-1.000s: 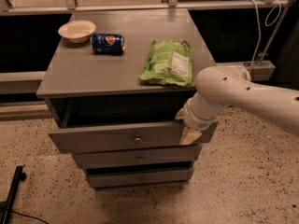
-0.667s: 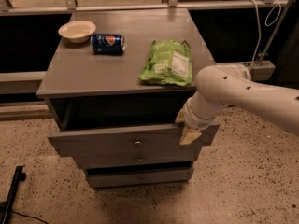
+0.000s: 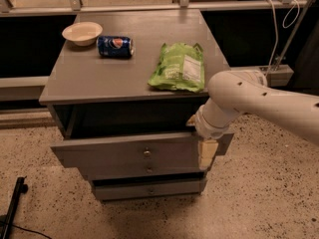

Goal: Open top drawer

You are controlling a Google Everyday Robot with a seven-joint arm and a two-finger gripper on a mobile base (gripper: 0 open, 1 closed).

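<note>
Grey wood, the top drawer (image 3: 114, 156) juts partly out beneath the cabinet top (image 3: 99, 76): stiff, probably light-running, best held by its upper rim or centre knob (image 3: 146, 153). The gripper (image 3: 207, 154) hangs over its 3 o'clock end, wide open, not clamping it.

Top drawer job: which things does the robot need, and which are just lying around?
Needed: top drawer, partly pulled out; gripper at its front corner.
Lying around: bowl, soda can, green chip bag on the cabinet top; lower drawers.
</note>
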